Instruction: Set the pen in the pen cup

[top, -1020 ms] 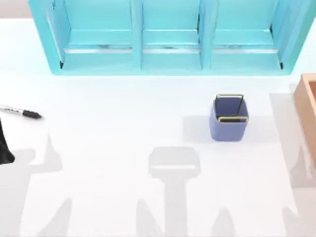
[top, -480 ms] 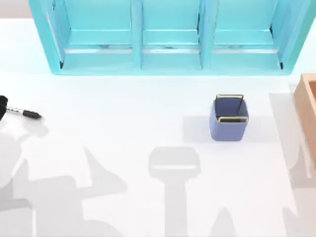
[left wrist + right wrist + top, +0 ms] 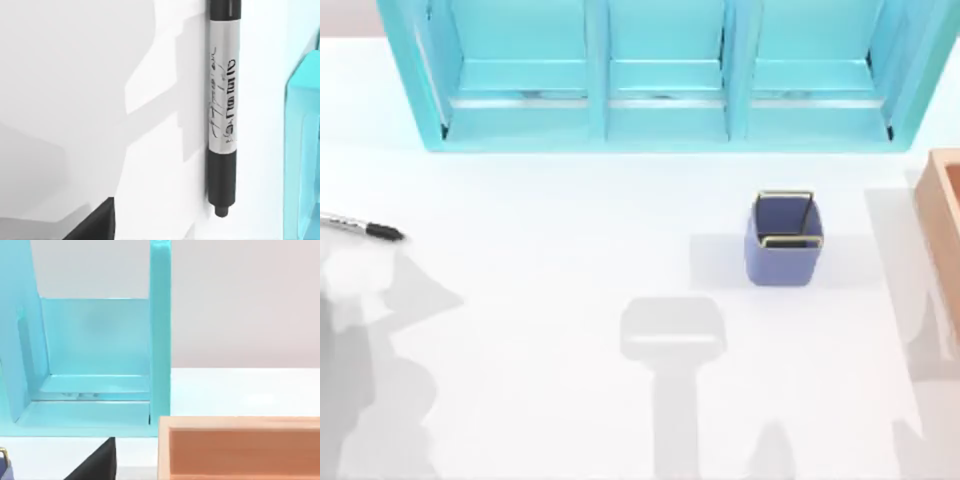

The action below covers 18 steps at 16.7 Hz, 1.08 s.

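1. The pen [image 3: 365, 228] lay flat at the table's [image 3: 570, 260] left edge, well apart from the pen cup [image 3: 784, 242].
2. Neither gripper's state could be told.
3. The turquoise shelf [image 3: 660, 80] stood behind.

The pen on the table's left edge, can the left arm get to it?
Probably yes. The pen lies flat on bare table at the left side, with nothing on it or touching it. The left wrist view shows the pen close below, and the turquoise shelf stands apart.
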Each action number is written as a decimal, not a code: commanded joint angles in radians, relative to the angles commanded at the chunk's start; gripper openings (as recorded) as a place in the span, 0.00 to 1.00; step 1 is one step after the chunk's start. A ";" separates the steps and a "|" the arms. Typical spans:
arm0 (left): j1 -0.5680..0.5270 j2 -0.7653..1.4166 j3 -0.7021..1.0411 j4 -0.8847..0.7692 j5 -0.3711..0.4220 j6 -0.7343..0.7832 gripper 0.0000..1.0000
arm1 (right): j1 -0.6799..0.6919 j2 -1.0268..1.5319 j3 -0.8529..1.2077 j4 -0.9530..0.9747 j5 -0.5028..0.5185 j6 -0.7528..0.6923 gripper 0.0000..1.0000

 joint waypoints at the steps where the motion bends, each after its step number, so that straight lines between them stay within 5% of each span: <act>1: 0.007 0.027 0.011 0.010 0.009 -0.018 1.00 | 0.000 0.000 0.000 0.000 0.000 0.000 1.00; 9: 0.002 0.063 0.029 0.028 0.008 -0.040 1.00 | 0.000 0.000 0.000 0.000 0.000 0.000 1.00; 18: -0.137 0.435 0.258 0.216 -0.094 -0.141 1.00 | 0.000 0.000 0.000 0.000 0.000 0.000 1.00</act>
